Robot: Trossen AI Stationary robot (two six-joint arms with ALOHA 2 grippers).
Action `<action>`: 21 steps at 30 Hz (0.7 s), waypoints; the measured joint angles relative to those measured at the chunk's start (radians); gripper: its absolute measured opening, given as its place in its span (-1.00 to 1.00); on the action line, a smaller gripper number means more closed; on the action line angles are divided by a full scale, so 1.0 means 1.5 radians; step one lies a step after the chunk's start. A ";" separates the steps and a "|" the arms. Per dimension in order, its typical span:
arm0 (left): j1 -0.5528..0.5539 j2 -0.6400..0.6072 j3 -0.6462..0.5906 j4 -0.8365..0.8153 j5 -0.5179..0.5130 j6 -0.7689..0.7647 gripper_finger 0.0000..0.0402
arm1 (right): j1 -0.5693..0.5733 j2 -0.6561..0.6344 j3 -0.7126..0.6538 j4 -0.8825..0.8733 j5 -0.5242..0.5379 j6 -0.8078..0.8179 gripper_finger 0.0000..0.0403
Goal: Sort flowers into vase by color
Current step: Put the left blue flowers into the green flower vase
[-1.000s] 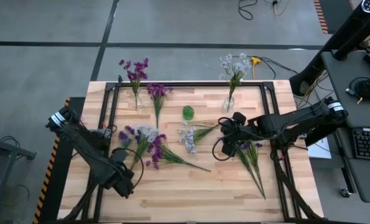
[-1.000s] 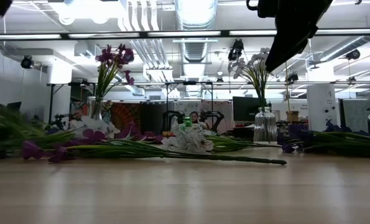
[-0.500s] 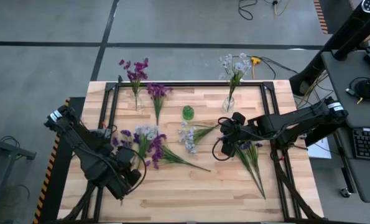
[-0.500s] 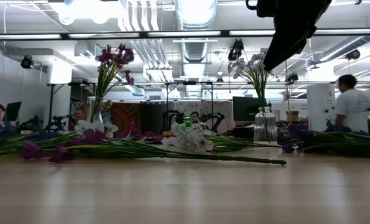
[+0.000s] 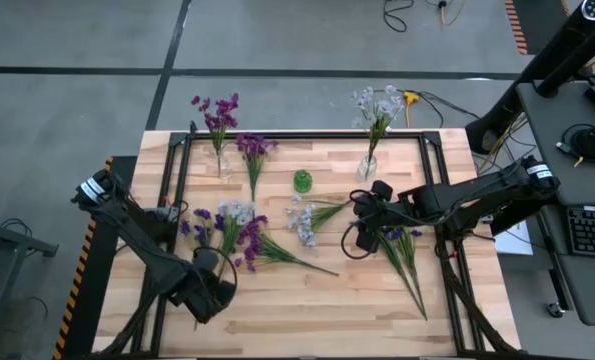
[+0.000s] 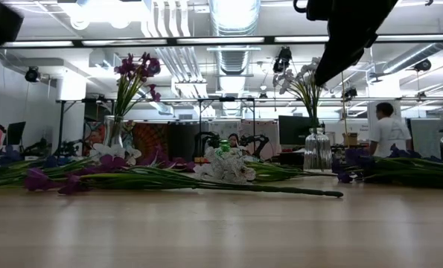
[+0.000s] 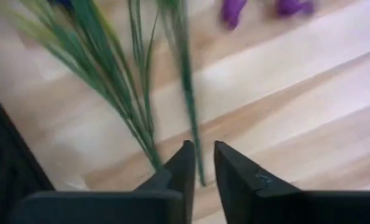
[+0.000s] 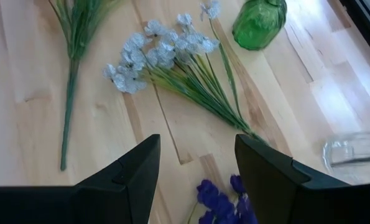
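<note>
The left wrist view is blurred — green stems (image 7: 138, 93) and a smear of purple are all it gives, and the left gripper (image 7: 200, 168) shows a narrow slit between its fingers with one stem running toward it; whether it grasps that stem I cannot tell. From above, the left gripper (image 5: 209, 292) is lost against the dark arm. The green vase (image 5: 302, 181), small and empty, stands mid-table. Far left of it a clear vase (image 5: 222, 163) holds magenta sprigs (image 5: 217, 112); to its right another clear vase (image 5: 367, 166) holds pale sprigs (image 5: 378, 102). Loose flowers lie around it: a magenta sprig (image 5: 252, 150) just left, a pale one (image 5: 305, 216) just below, a mixed heap (image 5: 232, 225) of violet, pale and magenta lower left, dark blue-violet sprigs (image 5: 405, 255) lower right. The right gripper (image 5: 363, 222) hovers right of the pale sprig — fingers spread, nothing between them.
</note>
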 joint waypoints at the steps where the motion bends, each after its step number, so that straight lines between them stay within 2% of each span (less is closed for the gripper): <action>1: -0.001 0.000 -0.022 0.027 0.019 -0.007 -0.67 | 0.000 0.000 -0.003 0.007 0.000 -0.004 0.00; 5: -0.002 0.000 -0.083 0.080 0.079 -0.048 -0.34 | 0.000 0.000 -0.010 0.028 -0.002 -0.015 0.00; 9: -0.006 0.000 -0.109 0.083 0.079 -0.071 -0.04 | 0.000 0.000 -0.011 0.030 -0.002 -0.017 0.00; 12: -0.007 0.003 -0.122 0.088 0.079 -0.070 0.11 | 0.000 0.000 -0.012 0.039 -0.002 -0.017 0.00; 16: -0.007 0.018 -0.137 0.092 0.078 -0.062 0.12 | 0.000 0.000 -0.013 0.042 -0.002 -0.017 0.00; 21: -0.007 0.033 -0.160 0.121 0.077 -0.061 -0.09 | 0.000 0.000 -0.018 0.045 -0.002 -0.011 0.00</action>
